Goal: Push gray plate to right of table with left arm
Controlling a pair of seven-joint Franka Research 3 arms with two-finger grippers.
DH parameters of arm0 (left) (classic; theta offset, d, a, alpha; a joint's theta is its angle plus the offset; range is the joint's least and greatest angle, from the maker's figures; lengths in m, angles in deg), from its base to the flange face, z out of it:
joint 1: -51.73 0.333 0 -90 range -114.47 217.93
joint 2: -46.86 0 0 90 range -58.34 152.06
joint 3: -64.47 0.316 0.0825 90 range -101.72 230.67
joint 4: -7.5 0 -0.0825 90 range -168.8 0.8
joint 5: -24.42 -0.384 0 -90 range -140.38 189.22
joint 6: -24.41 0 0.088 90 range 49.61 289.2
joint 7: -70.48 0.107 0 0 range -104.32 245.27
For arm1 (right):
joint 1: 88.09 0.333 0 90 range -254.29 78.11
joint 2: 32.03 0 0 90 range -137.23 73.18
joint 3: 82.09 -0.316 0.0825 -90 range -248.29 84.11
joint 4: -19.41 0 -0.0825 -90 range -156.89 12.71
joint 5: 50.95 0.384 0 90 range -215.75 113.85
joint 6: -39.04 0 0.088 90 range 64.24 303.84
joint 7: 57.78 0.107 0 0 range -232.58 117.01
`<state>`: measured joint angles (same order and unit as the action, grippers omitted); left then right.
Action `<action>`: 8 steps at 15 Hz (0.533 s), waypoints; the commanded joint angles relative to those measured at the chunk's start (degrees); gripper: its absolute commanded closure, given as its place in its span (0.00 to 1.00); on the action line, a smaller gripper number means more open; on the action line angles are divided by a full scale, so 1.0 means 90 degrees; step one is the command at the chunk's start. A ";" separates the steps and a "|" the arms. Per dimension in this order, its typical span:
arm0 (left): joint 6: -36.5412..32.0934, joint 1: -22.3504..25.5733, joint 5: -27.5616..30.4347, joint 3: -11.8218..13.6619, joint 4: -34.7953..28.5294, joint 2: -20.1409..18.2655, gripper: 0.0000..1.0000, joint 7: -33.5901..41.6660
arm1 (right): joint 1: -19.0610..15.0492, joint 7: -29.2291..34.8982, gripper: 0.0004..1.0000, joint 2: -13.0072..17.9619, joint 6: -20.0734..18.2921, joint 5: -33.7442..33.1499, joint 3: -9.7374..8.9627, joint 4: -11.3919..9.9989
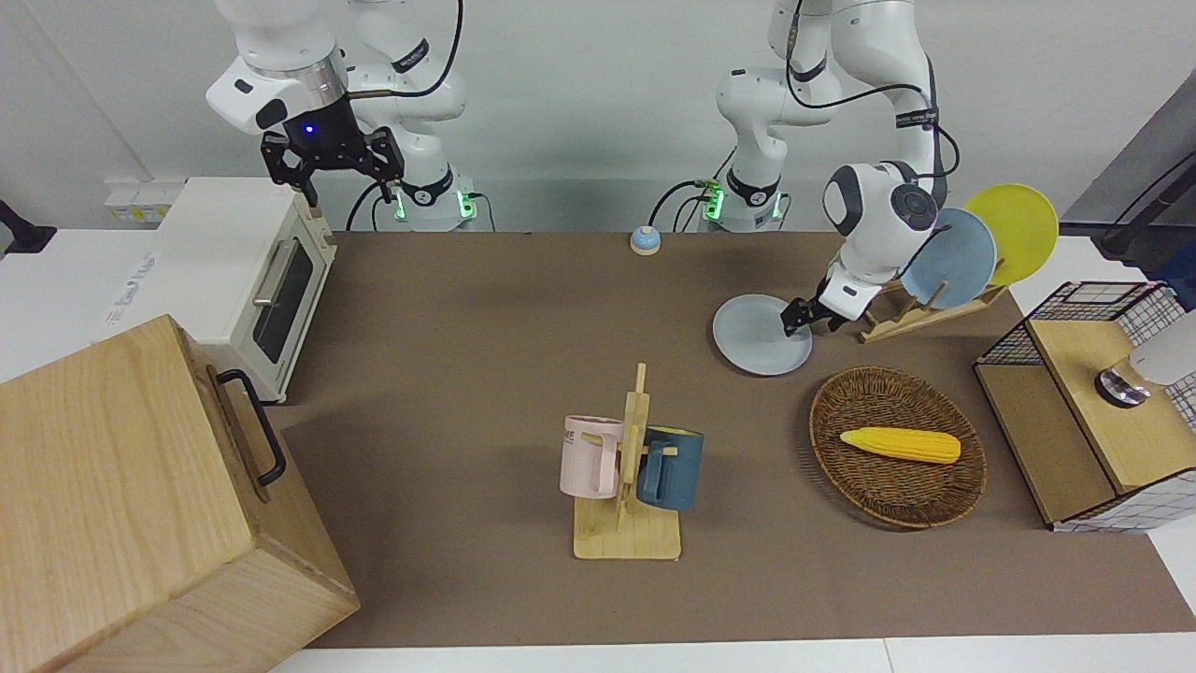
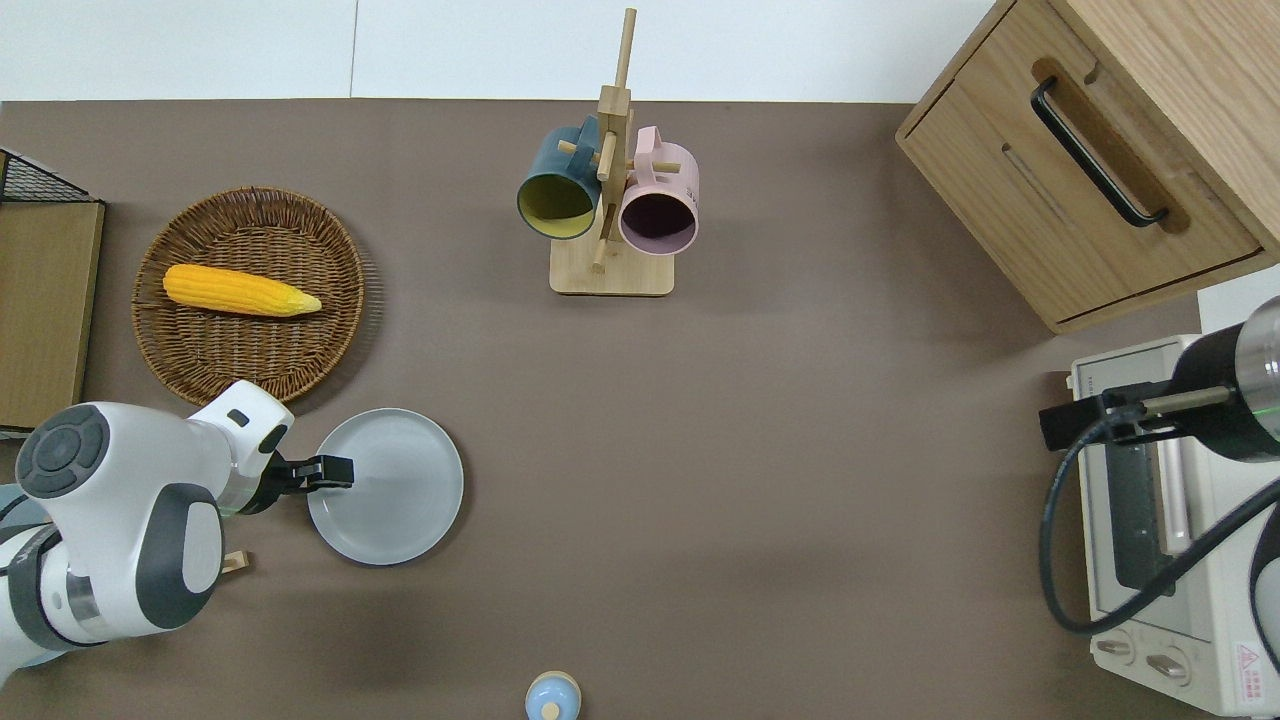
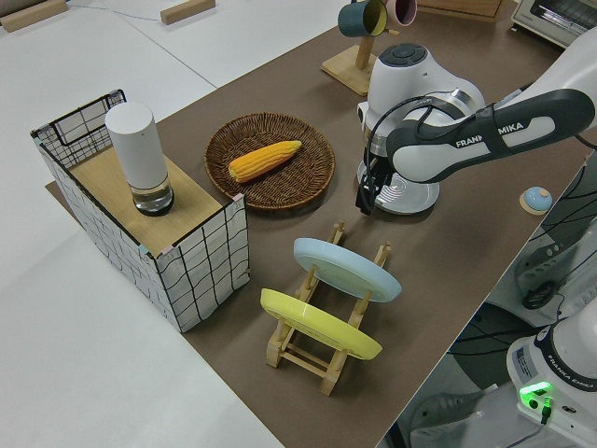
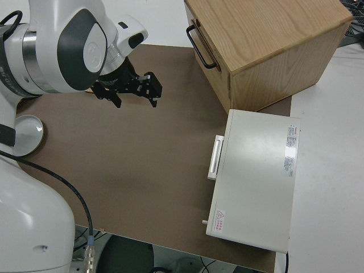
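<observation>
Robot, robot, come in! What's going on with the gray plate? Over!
Left gripper down at the gray plate's rim, at the left arm's end of the table. Right arm parked, gripper open. Path toward the right arm's end bare.

The gray plate (image 2: 400,490) — round, shallow, pale gray-blue, low-rimmed — lies flat and empty on the brown table (image 2: 760,450) toward the left arm's (image 2: 120,520) end

Three plates: gray (image 1: 759,335), blue (image 1: 955,257), yellow (image 1: 1020,227). Two mugs: pink (image 1: 590,456), dark blue (image 1: 675,466). Two racks: (image 1: 628,523), (image 1: 911,318). One basket (image 1: 888,491), one corn cob (image 1: 901,444).
</observation>
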<state>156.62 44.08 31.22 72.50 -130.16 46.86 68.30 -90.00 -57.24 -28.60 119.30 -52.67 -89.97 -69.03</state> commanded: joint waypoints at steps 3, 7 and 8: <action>0.0378 0.0069 0.0084 -0.0042 -0.0281 0.0019 0.01 -0.0070 | -0.0150 -0.0051 0.00 0.0059 -0.0090 -0.0053 -0.0121 0.0003; 0.0514 0.0049 0.0084 -0.0042 -0.0329 0.0068 0.07 -0.0080 | -0.0150 -0.0051 0.00 0.0059 -0.0090 -0.0053 -0.0121 0.0003; 0.0514 0.0049 0.0084 -0.0042 -0.0329 0.0068 0.14 -0.0128 | -0.0150 -0.0051 0.00 0.0059 -0.0090 -0.0053 -0.0121 0.0003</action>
<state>159.06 44.08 31.27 72.50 -131.81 47.53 68.00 -90.00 -57.24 -28.60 119.30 -52.67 -89.97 -69.03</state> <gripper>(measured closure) 0.035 0.004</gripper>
